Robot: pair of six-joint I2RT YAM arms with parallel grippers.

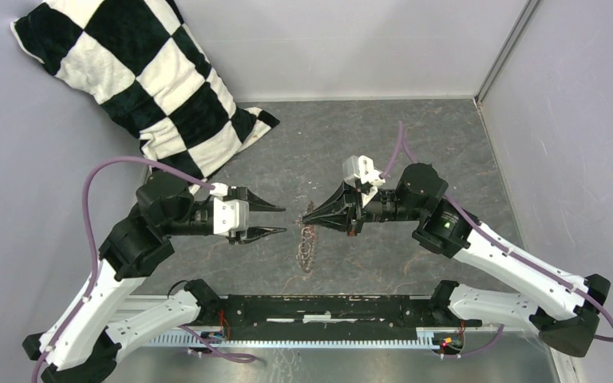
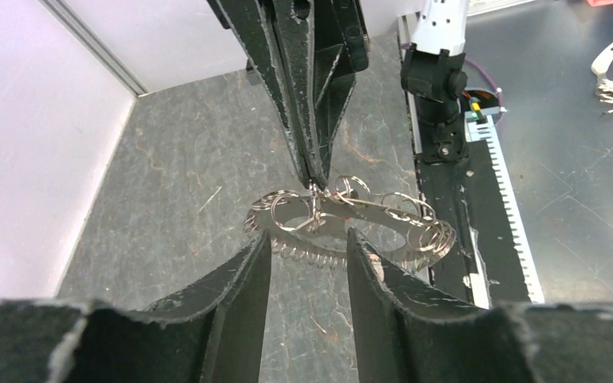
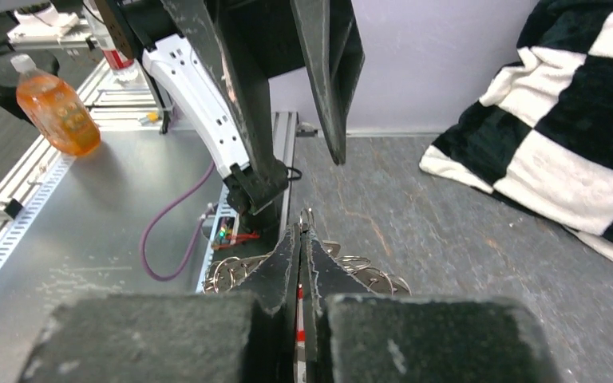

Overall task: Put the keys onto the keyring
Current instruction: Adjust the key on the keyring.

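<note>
Keyring (image 1: 309,246) sits right under the nose of the right tool (image 1: 305,217), and that tool has its jaws pressed tight together, tips pinching one of the small silver rings at the cluster's upper edge. From above, the chain of rings runs from those tips down toward 6 o'clock as a thin jagged line. Whether its low end rests on the bench (image 1: 415,144) or hangs just clear, I cannot tell. The right wrist view shows rings fanning out on both sides below the closed fingers, with a sliver of red in the slit between them.

Over to the left tool (image 1: 284,220): jaws apart, nothing between them. It points toward 3 o'clock, its tips near the right tool's tips but not touching. From it, the keyring lies toward 4 o'clock. In its own wrist view the ring cluster lies just beyond the gap between its two fingers.

Further out, a black-and-white checkered cushion (image 1: 152,80) leans in the corner at 11 o'clock. An orange bottle (image 3: 54,108) stands off the bench, well apart.
</note>
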